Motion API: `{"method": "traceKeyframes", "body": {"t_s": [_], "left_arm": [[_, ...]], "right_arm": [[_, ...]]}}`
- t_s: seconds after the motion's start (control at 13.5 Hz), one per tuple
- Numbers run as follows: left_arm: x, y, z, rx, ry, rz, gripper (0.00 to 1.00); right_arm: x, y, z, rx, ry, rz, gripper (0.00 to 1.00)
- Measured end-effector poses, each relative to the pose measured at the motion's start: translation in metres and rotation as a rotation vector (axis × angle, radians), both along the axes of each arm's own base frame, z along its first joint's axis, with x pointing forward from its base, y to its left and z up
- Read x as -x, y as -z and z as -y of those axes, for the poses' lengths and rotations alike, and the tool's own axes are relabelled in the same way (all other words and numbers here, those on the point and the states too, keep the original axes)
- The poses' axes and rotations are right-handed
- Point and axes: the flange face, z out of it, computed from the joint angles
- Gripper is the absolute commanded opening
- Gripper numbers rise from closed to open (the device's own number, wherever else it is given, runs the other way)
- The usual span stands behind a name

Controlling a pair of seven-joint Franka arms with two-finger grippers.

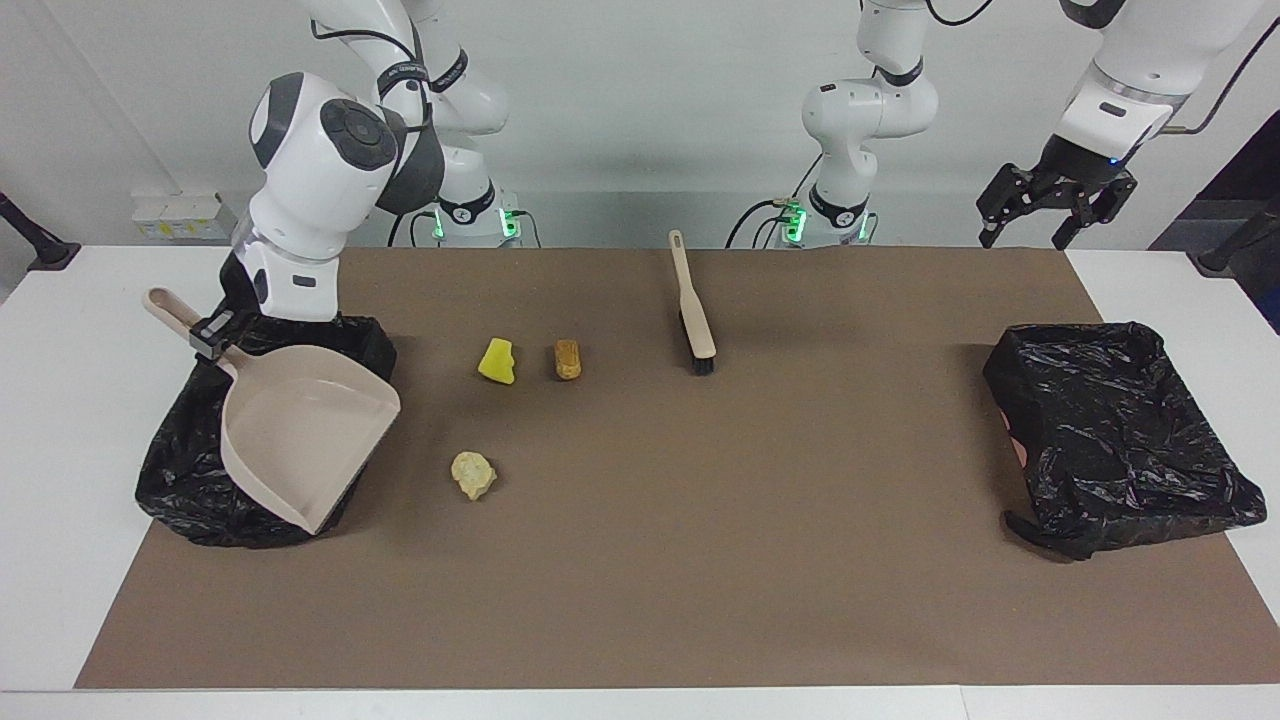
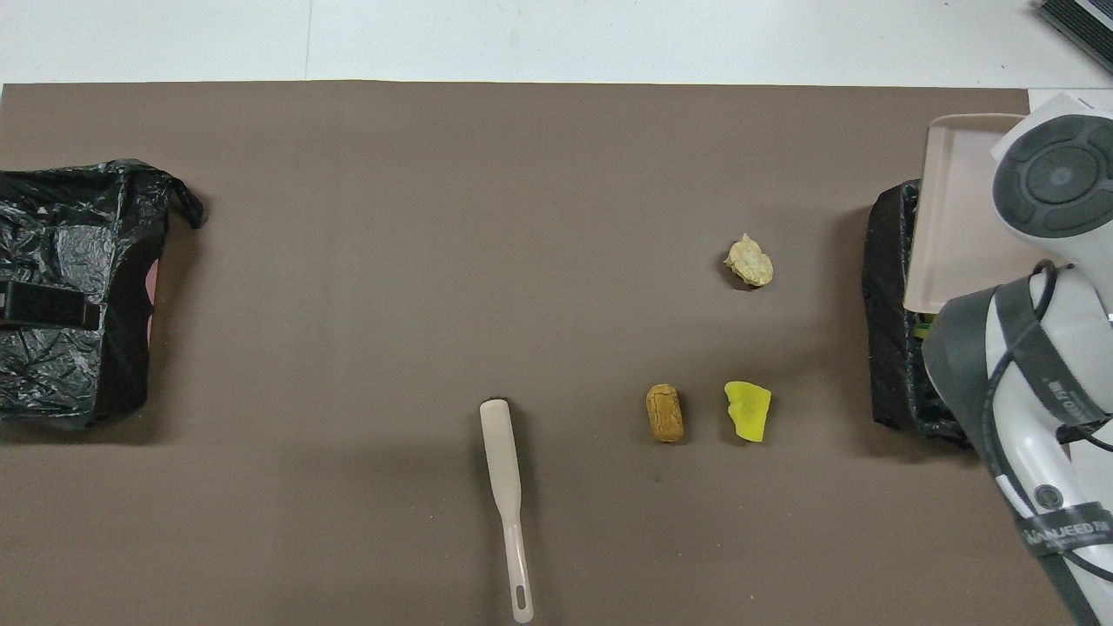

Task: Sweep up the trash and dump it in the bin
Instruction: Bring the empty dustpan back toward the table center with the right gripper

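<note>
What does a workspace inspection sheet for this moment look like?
Surface: brown mat on white table.
Job's things: yellow sponge, orange-brown lump and pale lump lie on the mat; lined bin beneath the dustpan, second lined bin at the left arm's end.
Clutter: brush lying flat, untouched.
Grippers: right claw shut on the dustpan handle; left claw open, waiting in the air.
Cables: black leads at the arm bases.
Surroundings: white wall; power strip.
</note>
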Motion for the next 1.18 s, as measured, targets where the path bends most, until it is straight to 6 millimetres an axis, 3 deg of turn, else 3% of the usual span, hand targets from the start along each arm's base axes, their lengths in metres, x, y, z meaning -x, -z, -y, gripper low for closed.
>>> {"method": "traceKeyframes", "body": {"t_s": [0.22,0.67,0.96,1.18], "left_arm": [[0.000,0.000,-0.003,0.001,-0.005,-0.001,1.00],[0.000,0.000,-0.003,0.001,-0.005,-0.002,1.00],[0.000,0.000,-0.003,0.001,-0.005,-0.003,1.00],[0.000,0.000,-0.003,0.001,-0.005,-0.003,1.00]], "right_arm": [[-0.013,-0.004,-0.044,-0.171,0.067,0.088,0.00],[-0.020,0.027,-0.125,-0.450,0.414,0.244,0.00],[-0.020,0.048,-0.188,-0.546,0.577,0.291,0.00],[-0.033,0.054,-0.232,-0.562,0.701,0.307,0.00]]}}
